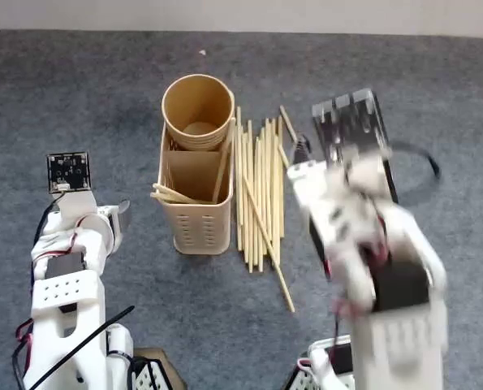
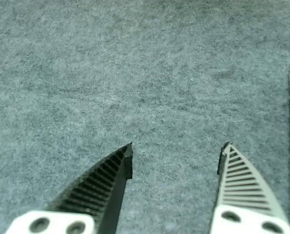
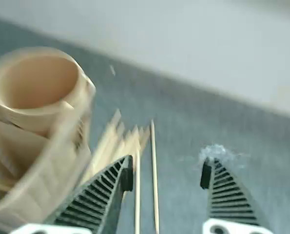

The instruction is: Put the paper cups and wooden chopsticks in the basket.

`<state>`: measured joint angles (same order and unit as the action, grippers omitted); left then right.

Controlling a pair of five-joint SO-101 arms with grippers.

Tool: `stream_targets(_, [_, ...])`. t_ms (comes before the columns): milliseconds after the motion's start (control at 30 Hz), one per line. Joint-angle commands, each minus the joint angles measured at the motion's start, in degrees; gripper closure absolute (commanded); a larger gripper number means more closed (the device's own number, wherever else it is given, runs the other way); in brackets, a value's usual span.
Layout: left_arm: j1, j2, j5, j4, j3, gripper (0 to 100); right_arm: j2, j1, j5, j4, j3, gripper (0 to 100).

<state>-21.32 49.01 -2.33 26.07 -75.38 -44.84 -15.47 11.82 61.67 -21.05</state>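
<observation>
Surface: grey carpet [image 1: 79, 97], covering the whole work area and bounded at the far edge by a pale strip of wall [image 1: 241, 15]. Near left: left gripper [image 2: 178, 146], claw spread wide over bare carpet and holding nothing, with the basket's pale edge just to its right. Near right: right gripper [image 3: 166, 168], claw only part open and unloaded, poised above the loose chopsticks, two of which show between its fingers. Centre: one basket [image 1: 200, 231], beige, rectangular, with a perforated near wall and an inner divider. Near compartment of the basket: a few basket chopsticks [image 1: 176, 195], most lying across the near-left rim and one leaning against the right wall. Far compartment of the basket: paper cups [image 1: 194, 101], nested in a stack, mouth up, rising above the rim. Right of the basket, just beside it on the carpet: loose chopsticks [image 1: 261, 191], a pile lying mostly near-to-far, with a few crossing it at a slant.
</observation>
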Motion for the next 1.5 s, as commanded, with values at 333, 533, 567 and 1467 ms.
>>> stream_targets(333, [0.84, 0.75, -0.44, -1.14, -0.22, 70, 36.53, 7.78, 10.46, -26.24, -18.51, 77.2])
stream_targets(533, [0.84, 0.75, -0.44, -1.14, -0.22, 70, 45.93, 7.6, 12.4, -32.48, -16.31, 77.2])
stream_targets(567, [0.84, 0.75, -0.44, -1.14, -0.22, 70, 46.9, 7.6, 12.48, -33.54, -16.31, 77.2])
stream_targets(1467, [1.63, 0.75, -0.53, -1.23, -0.4, 70, 46.81, 2.51, 15.65, -35.21, -19.91, 67.8])
